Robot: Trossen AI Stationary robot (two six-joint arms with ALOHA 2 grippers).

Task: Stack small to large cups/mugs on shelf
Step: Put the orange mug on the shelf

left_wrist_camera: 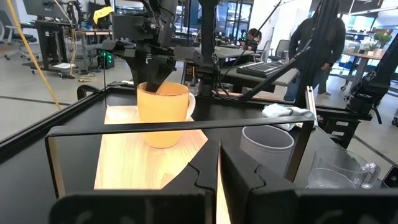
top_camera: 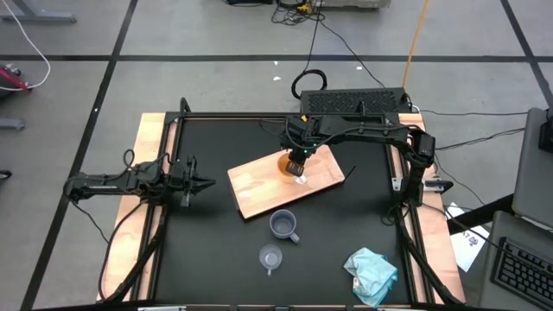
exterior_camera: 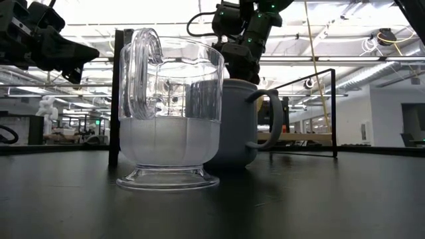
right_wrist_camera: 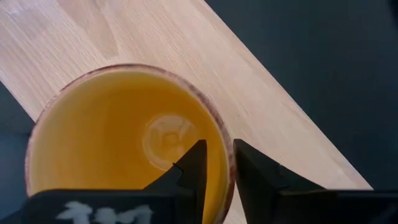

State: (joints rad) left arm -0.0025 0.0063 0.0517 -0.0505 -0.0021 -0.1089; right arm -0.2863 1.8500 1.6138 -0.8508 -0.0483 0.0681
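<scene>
While over shelf [top_camera: 259, 186], right gripper [right_wrist_camera: 215, 163] pinches orange mug [right_wrist_camera: 124, 137].

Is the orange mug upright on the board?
Yes: the orange mug stands upright on the board, mouth up; the right gripper straddles its rim.

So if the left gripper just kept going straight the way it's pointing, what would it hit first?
Probably the wooden board straight ahead of the left gripper, then the orange mug standing on it; depth is hard to judge.

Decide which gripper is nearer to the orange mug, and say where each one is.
Right. The right gripper grips the orange mug by its rim, one finger inside, on the board. The left gripper waits, shut, over the bare tabletop off the board's left end.
</scene>
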